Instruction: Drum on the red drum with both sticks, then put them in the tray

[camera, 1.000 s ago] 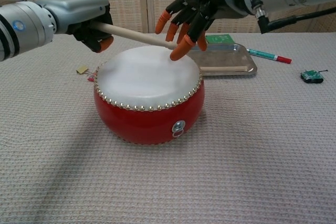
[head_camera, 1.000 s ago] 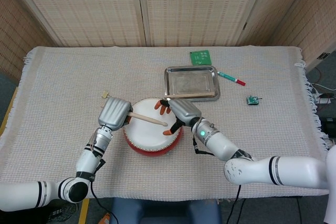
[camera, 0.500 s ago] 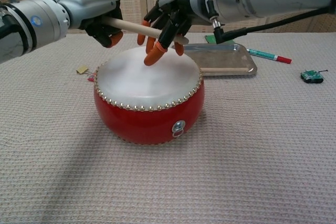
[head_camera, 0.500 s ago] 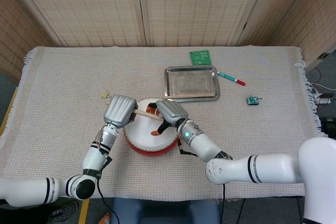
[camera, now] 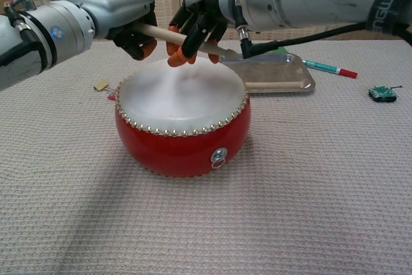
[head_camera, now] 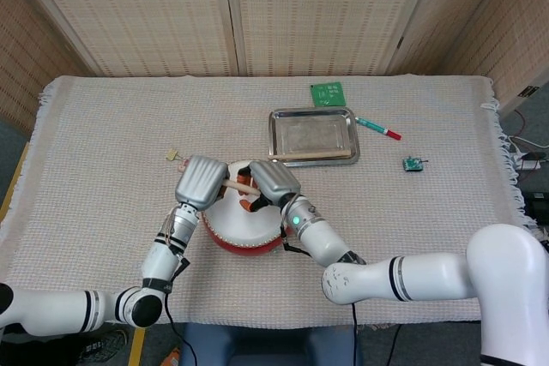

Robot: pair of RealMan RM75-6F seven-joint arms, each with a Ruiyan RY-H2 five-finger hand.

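The red drum (camera: 182, 127) sits on the woven cloth (head_camera: 103, 143) near the front middle of the table, with its white top facing up. Just above that white top, both hands meet. The left hand (camera: 132, 27) has its fingers wrapped tight around one wooden stick (camera: 168, 34). The stick points across the drum toward the tray. The right hand (camera: 199, 20) is over the same stick, its orange-tipped fingers (camera: 174, 60) curled down around it and a little apart. I cannot tell if these fingers really hold the stick or only touch it. From the head view the two hands (head_camera: 202, 181) (head_camera: 270, 183) are side by side over the drum (head_camera: 244, 227) and hide most of the stick.

Behind the drum and a bit to the right is the shiny metal tray (head_camera: 312, 135). A second wooden stick (head_camera: 313, 156) lies in it along the near edge.

Right of the tray lies a green pen with a red cap (head_camera: 377, 128). Farther right is a small green gadget (head_camera: 413, 163). Behind the tray lies a green circuit board (head_camera: 328, 93). Left of the drum there is a small tan scrap (camera: 100, 85) on the cloth.
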